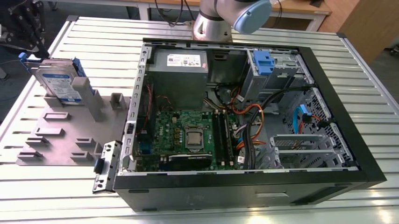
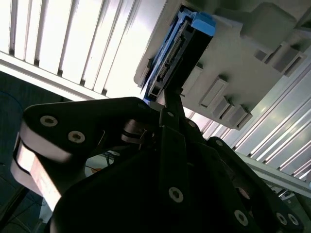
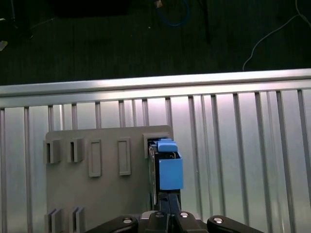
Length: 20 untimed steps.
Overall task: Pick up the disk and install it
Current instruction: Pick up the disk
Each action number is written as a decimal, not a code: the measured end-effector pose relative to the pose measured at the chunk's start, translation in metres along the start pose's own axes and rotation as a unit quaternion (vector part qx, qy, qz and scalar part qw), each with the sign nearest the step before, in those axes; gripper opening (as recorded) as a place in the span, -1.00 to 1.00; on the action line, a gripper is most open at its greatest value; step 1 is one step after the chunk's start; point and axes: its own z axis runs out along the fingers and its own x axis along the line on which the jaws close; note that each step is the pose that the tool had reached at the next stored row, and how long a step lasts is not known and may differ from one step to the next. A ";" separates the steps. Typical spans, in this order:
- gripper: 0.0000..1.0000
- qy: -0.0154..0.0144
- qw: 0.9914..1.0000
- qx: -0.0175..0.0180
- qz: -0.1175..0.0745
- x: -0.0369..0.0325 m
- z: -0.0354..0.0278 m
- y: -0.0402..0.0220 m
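A ribbed metal table (image 1: 93, 37) carries everything. In both wrist views the dark fingers (image 2: 172, 104) of the gripper (image 3: 167, 196) look closed together at the upper end of the disk (image 3: 167, 167). The disk (image 1: 59, 84) stands on edge, slightly tilted, in a slot of a grey holder plate (image 1: 62, 140) at the exterior view's left, with its blue rail (image 3: 170, 170) along the edge. To the exterior view's right of the plate, just beside it, lies an open computer case (image 1: 249, 116) with its boards and cables exposed.
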 end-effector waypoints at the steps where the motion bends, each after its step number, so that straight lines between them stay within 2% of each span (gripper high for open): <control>1: -0.79 0.000 1.000 0.000 0.000 0.0000 0.0000 0.0000; 7: -0.79 0.000 1.000 0.000 0.000 -0.0002 0.0012 -0.0032; 20: -0.79 0.000 1.000 0.000 0.000 -0.0001 0.0032 -0.0037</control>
